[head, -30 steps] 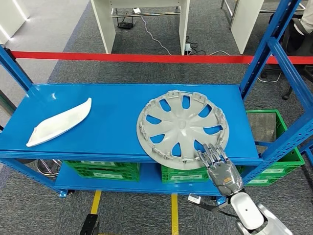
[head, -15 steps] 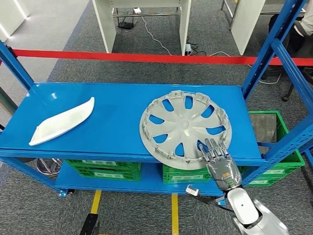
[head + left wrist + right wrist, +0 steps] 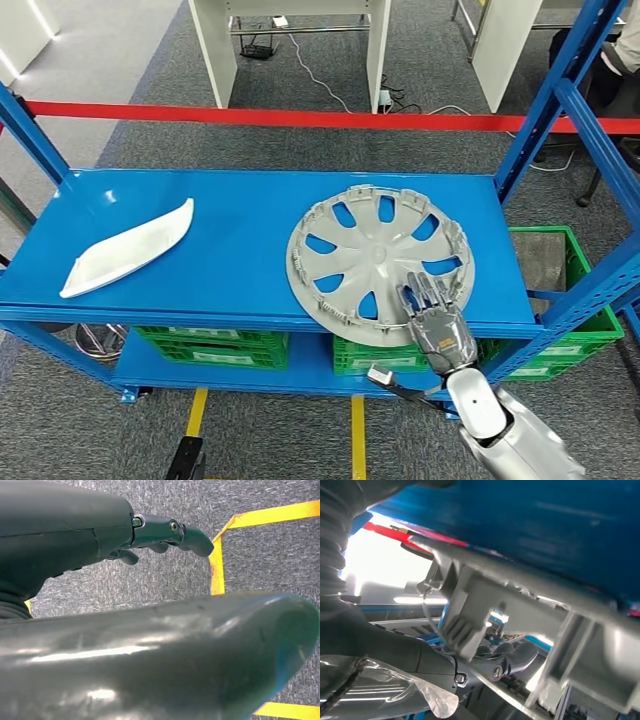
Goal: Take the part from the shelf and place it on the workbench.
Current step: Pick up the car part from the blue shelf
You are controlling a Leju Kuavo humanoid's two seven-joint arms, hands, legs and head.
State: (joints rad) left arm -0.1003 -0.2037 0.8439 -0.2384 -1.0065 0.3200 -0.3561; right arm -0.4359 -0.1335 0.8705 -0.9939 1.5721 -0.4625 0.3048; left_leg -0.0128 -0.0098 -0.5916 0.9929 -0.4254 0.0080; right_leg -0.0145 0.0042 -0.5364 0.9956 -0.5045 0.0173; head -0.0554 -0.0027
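We note a grey plastic hubcap (image 3: 380, 262): round, with spoke cut-outs and clip tabs around its rim, so no long axis. It lies flat, inner side up, toward the right end of the blue shelf (image 3: 226, 250), its near edge overhanging the shelf's front edge. The right hand (image 3: 432, 318) rests on that near rim, fingers (image 3: 423, 291) spread on top. The left hand (image 3: 158, 535) hangs over the floor, fingers loosely apart, holding nothing.

Right hand (image 3: 436, 322): now further forward and inward over the near rim of the grey wheel cover (image 3: 380, 262), fingers (image 3: 423, 291) reaching deeper across its spokes. Wheel cover: shifted slightly right in the head view since 1 s ago, along with the whole scene.
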